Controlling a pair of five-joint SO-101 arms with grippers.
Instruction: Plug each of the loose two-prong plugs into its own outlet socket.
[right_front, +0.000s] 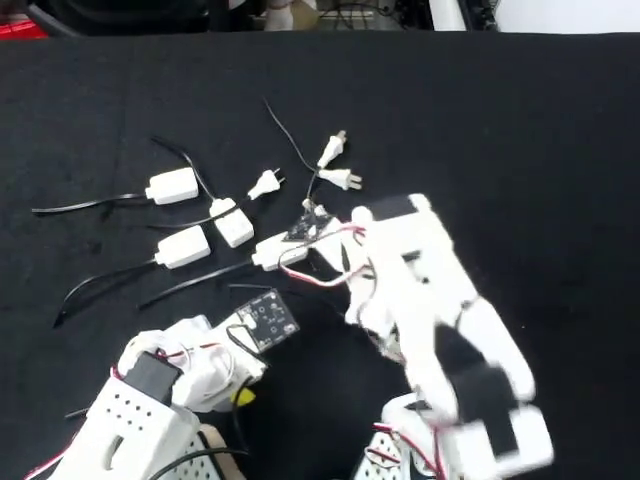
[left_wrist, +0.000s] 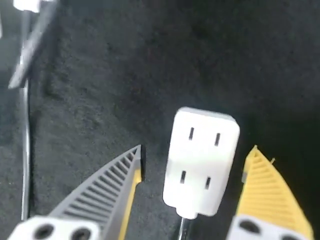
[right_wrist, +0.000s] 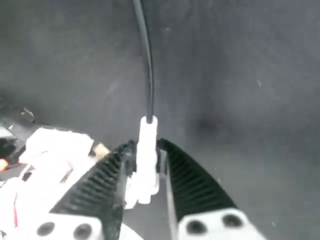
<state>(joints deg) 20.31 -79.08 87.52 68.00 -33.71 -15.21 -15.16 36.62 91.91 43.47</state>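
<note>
Right gripper (right_wrist: 145, 150): black fingers (right_wrist: 102, 182) pressed onto a white plug (right_wrist: 146, 145) from both sides. The plug stands roughly upright between them, mid-frame. Its cord (right_wrist: 145, 60) runs off to the top edge. Can't see the prongs.

Left gripper (left_wrist: 195, 150): jaws spread wide, with the grey finger (left_wrist: 112, 187) lower left and the yellow finger (left_wrist: 265, 190) lower right. A white socket (left_wrist: 202, 160) lies between them on the black table (left_wrist: 100, 75), centre-right of frame, four slots facing the camera. It looks clear of both fingers. Its lead leaves at the bottom edge.

High view:
- Right arm (right_front: 430, 300) comes up from bottom centre-right. Its tip is a little right of centre.
- Left arm (right_front: 150, 400) is in the lower left corner.
- Four sockets (right_front: 172, 186) (right_front: 233, 224) (right_front: 183, 247) (right_front: 276, 250) sit in the left half, each with a black lead trailing left. I can't tell which one is between the left jaws.
- Three loose plugs (right_front: 265, 183) (right_front: 332, 148) (right_front: 346, 180) lie just above centre on thin black leads, near the sockets. None is seated.
</note>
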